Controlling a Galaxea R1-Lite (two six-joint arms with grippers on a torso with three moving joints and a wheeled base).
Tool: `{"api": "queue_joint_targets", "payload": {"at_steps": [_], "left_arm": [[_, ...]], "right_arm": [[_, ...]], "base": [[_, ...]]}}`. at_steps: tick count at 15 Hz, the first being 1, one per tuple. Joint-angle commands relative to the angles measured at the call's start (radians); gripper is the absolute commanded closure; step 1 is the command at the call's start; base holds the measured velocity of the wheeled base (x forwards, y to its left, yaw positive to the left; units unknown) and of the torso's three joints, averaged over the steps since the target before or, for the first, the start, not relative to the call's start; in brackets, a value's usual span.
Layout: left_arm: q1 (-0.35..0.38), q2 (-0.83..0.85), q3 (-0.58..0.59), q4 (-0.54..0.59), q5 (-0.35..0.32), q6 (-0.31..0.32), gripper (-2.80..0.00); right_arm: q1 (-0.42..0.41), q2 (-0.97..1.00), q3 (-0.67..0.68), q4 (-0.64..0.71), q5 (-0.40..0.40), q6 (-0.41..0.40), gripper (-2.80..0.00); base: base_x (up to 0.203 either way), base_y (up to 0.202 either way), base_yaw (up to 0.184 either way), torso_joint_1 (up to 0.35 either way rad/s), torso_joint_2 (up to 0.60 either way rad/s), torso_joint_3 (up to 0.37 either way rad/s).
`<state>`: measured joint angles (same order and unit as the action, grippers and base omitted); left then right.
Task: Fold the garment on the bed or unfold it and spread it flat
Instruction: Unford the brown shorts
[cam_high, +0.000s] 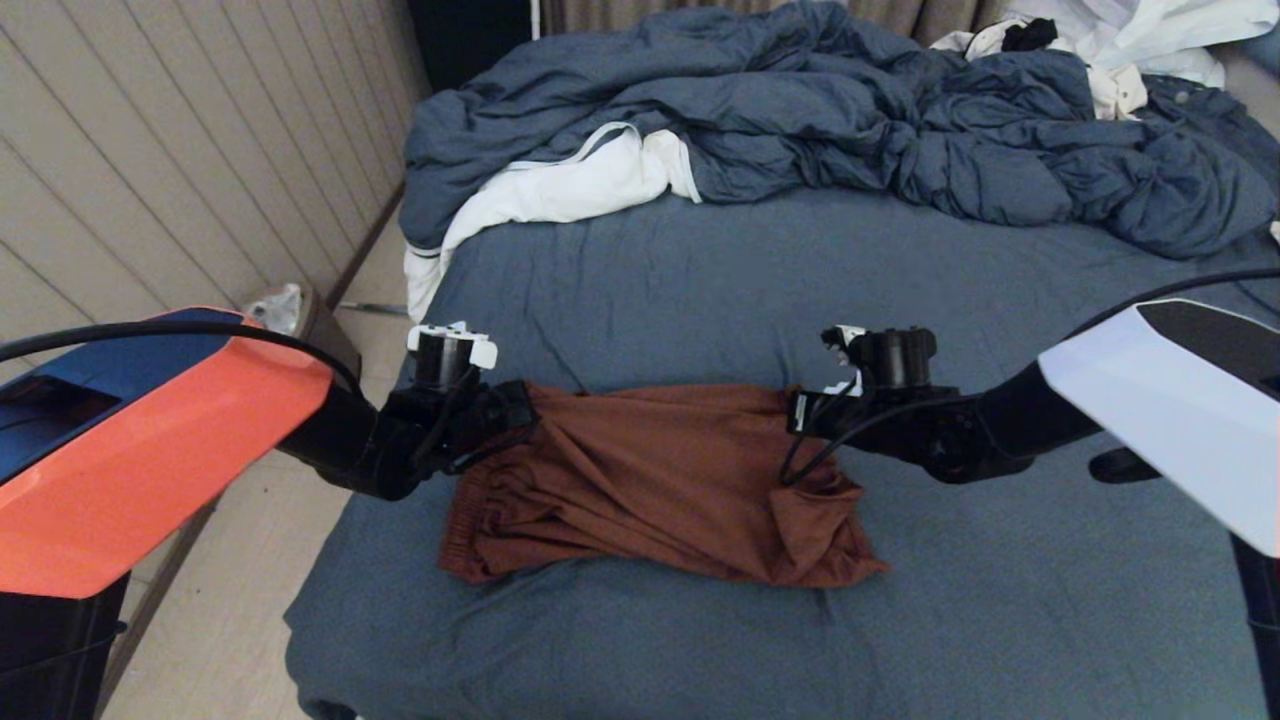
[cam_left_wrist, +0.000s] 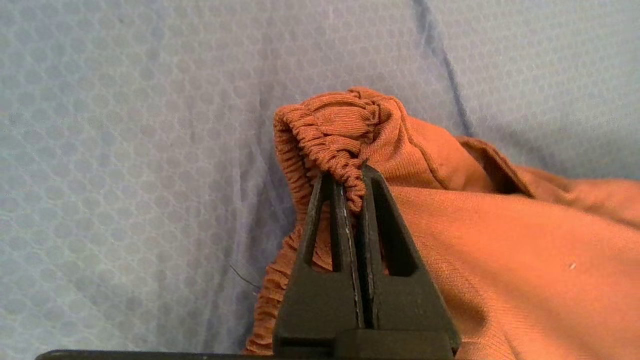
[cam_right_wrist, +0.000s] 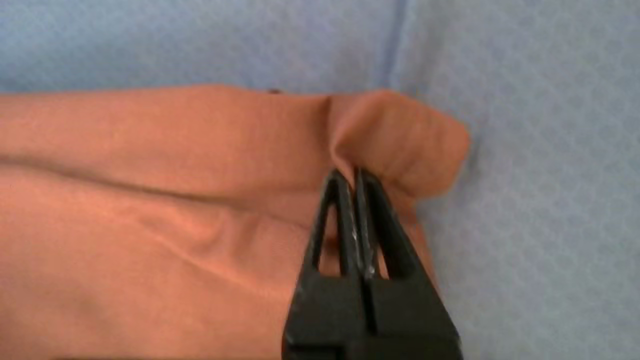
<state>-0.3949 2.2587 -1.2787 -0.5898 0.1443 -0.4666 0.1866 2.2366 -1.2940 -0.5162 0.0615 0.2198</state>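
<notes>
Evidently the grasping step was in hand: the garment (cam_high: 650, 480), lying mid-bed (cam_high: 700, 280), was pinched at 9 o'clock by the left gripper (cam_left_wrist: 350, 187) and at 3 o'clock by the right gripper (cam_right_wrist: 352, 180), jaws clenched. Next, an even lift would be called for.

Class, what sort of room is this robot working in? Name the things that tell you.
Most likely a bedroom: a large bed with a dark sheet, a rumpled blue duvet, and rust-brown shorts lying on it.
</notes>
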Motion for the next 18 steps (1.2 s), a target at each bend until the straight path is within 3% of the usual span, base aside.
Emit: {"api": "queue_joint_targets", "payload": {"at_steps": [1,14,18], "left_arm": [[0.003,-0.035,-0.013,-0.004,0.003,0.001,0.00],[-0.010,-0.420,0.060,0.115,0.021,0.007,0.00],[-0.010,-0.462,0.023,0.147,0.024,0.046,0.00]], "right_arm": [[0.002,-0.028,0.004,-0.008,-0.022,0.003,0.00],[0.019,-0.352,0.083,0.000,-0.057,0.004,0.00],[0.019,-0.401,0.074,0.001,-0.058,0.002,0.00]], "base": [[0.000,0.000,0.000,0.000,0.00,0.000],[0.000,0.000,0.000,0.000,0.00,0.000],[0.000,0.000,0.000,0.000,0.00,0.000]]}}
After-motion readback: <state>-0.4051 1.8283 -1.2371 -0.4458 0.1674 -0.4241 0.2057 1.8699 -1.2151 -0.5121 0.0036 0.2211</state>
